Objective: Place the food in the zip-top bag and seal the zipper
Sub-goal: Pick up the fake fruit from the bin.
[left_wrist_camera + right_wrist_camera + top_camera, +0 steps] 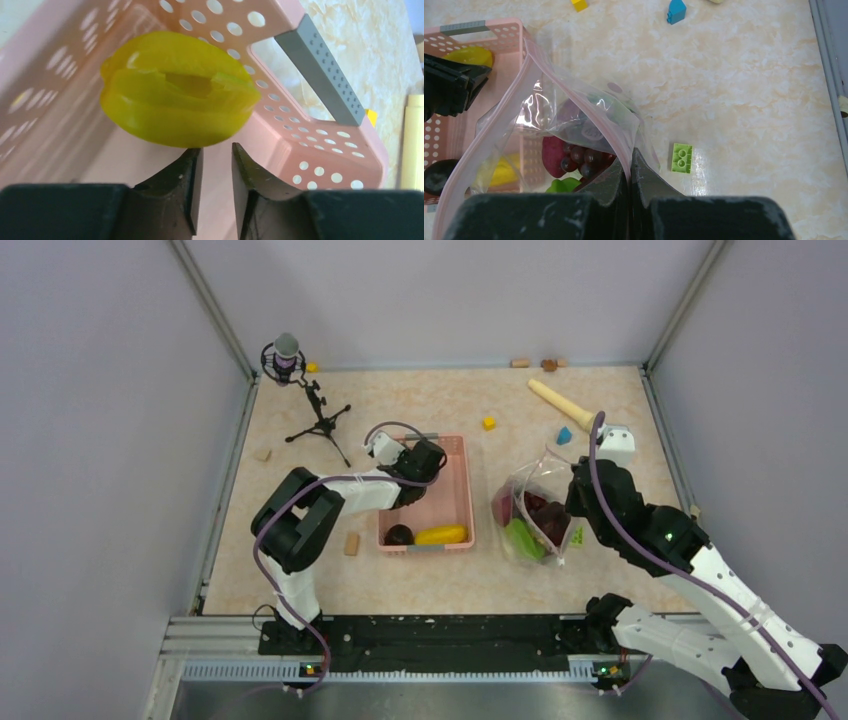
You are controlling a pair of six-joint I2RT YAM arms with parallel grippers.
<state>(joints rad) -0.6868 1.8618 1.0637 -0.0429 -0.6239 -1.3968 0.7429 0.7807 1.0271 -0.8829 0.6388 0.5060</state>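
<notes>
Cut off
The clear crinkly plastic bag [574, 107] is cut by the bottom edge, left of the right gripper [630, 156] fingers.

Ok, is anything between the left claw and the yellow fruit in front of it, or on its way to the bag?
Nothing visible sits between the left claw and the yellow fruit. Toward the bag, the wall of the basket stands between, so the fruit likely has to go over it.

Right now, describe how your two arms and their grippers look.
Left arm and right arm: black joints, white links, a purple cable looped alongside each. Left gripper and right gripper: two black, tapered, scuffed fingers.
</notes>
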